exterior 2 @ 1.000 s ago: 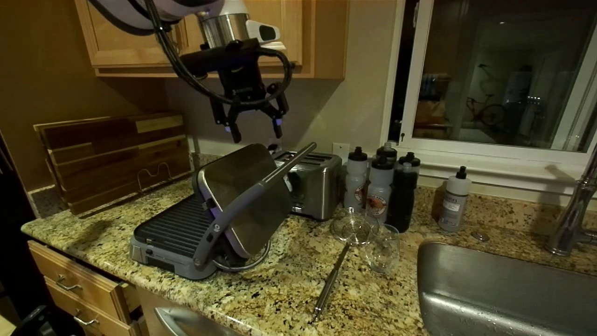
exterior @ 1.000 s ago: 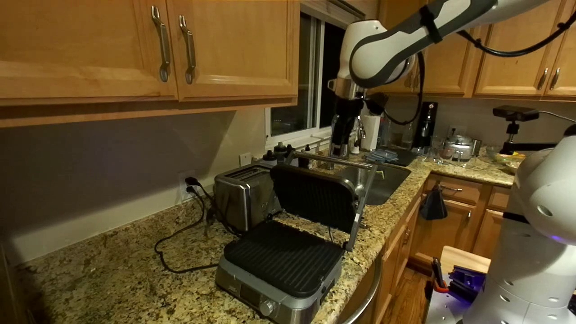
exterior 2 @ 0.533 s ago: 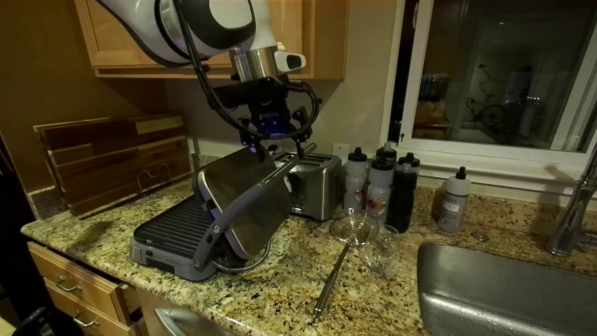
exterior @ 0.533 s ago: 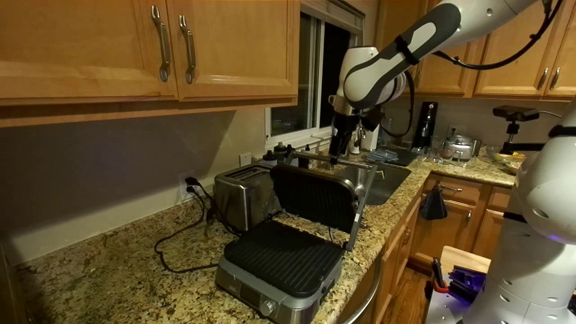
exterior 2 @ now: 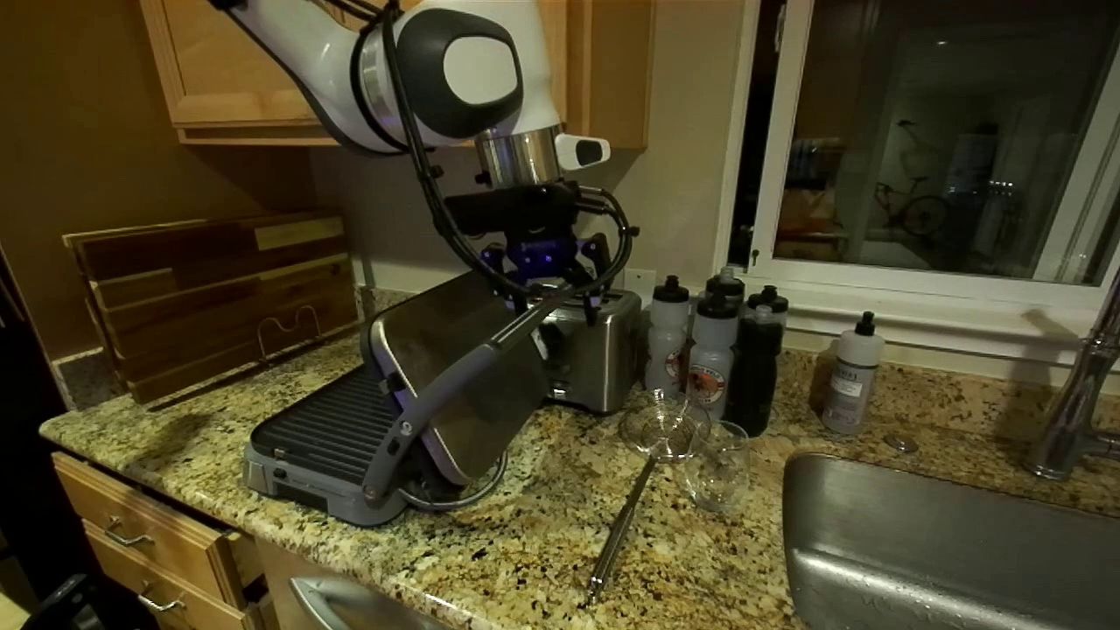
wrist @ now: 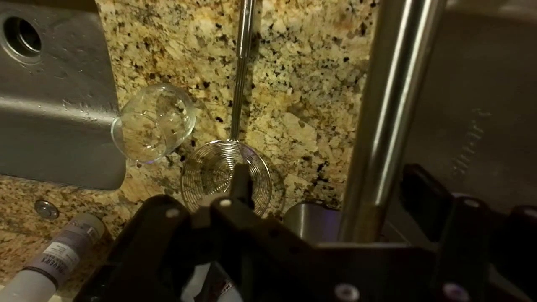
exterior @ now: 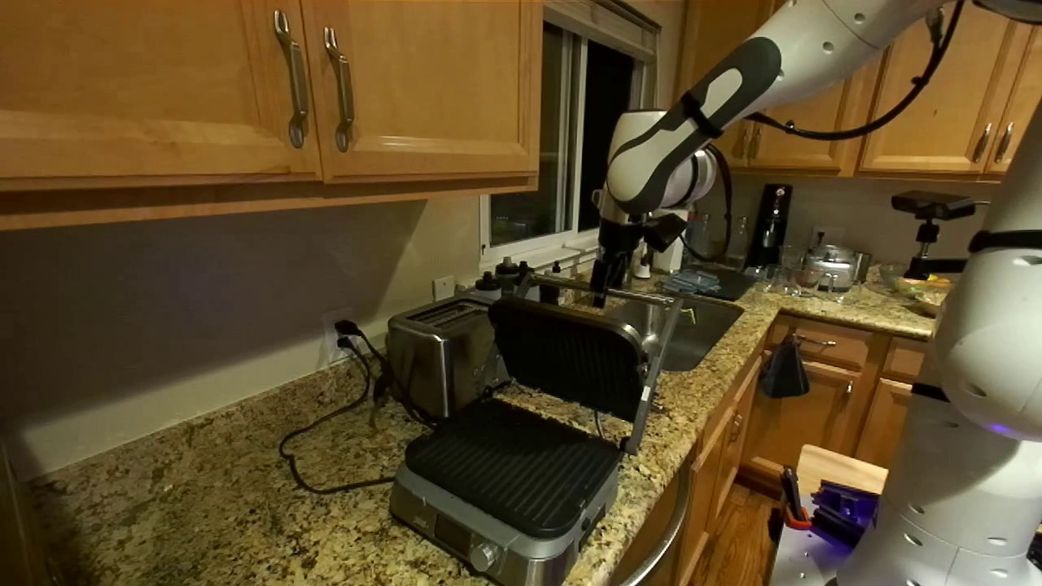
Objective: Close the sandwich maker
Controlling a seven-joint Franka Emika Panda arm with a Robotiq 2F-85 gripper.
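The sandwich maker stands open on the counter, its ribbed lower plate (exterior: 513, 468) flat and its lid (exterior: 570, 354) tilted up and back. The brushed lid back (exterior 2: 481, 394) faces an exterior view. Its handle bar (exterior 2: 528, 322) runs across above the lid and also shows in the wrist view (wrist: 390, 105). My gripper (exterior 2: 557, 311) is at the handle bar, pointing down, seen also in an exterior view (exterior: 600, 299). In the wrist view my gripper (wrist: 329, 184) is open, with the bar between its fingers, nearer the right one. Contact with the bar cannot be told.
A silver toaster (exterior: 444, 358) stands close behind the lid. Several bottles (exterior 2: 713, 367), two clear glasses and a long thin metal utensil stand or lie near. The sink (exterior 2: 954, 525) and a soap bottle (exterior 2: 853, 376) are beyond. A wall cabinet (exterior: 431, 89) hangs above.
My gripper has come down and across toward the toaster side, from above the lid to around the handle bar. It stays open. The sandwich maker has not moved.
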